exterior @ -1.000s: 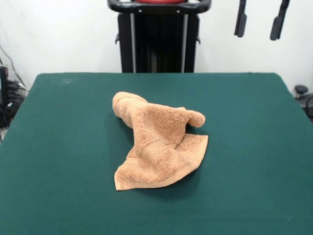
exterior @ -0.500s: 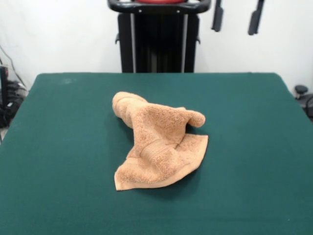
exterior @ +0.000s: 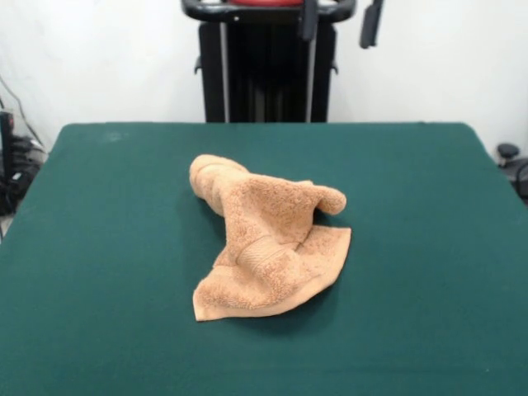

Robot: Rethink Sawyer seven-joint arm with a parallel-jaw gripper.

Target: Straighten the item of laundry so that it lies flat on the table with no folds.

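One towel (exterior: pixel 268 239) on the table (exterior: pixel 99 247), roughly mid-table, crumpled — nowhere near flat. Orange-tan terry, thick fluffy pile; a flat woven band (exterior: pixel 262 252) runs across the lower flap near the hem. Shape: a rolled, tube-like bundle at the far-left end, a raised ridge across the middle ending in a rounded nub that sticks out to the right, and a flatter fan of cloth spread toward the camera with one clean corner at lower left. Table top is dark green, felt-like, matte, far bigger than the cloth. Gripper (exterior: pixel 340 21) sits high at the top edge, well above and behind the towel; two dark fingers (exterior: pixel 371 23) hang apart with clear space between them, holding nothing. Handling judgement: light, limp, no stiffness — it will drape and follow wherever it is pulled, and the pile should drag on the felt instead of sliding freely. Not fragile. Best hold is probably the protruding nub on the right or the exposed hem corner, pinching a single layer and drawing it outward; grabbing the central ridge would likely lift several layers together.
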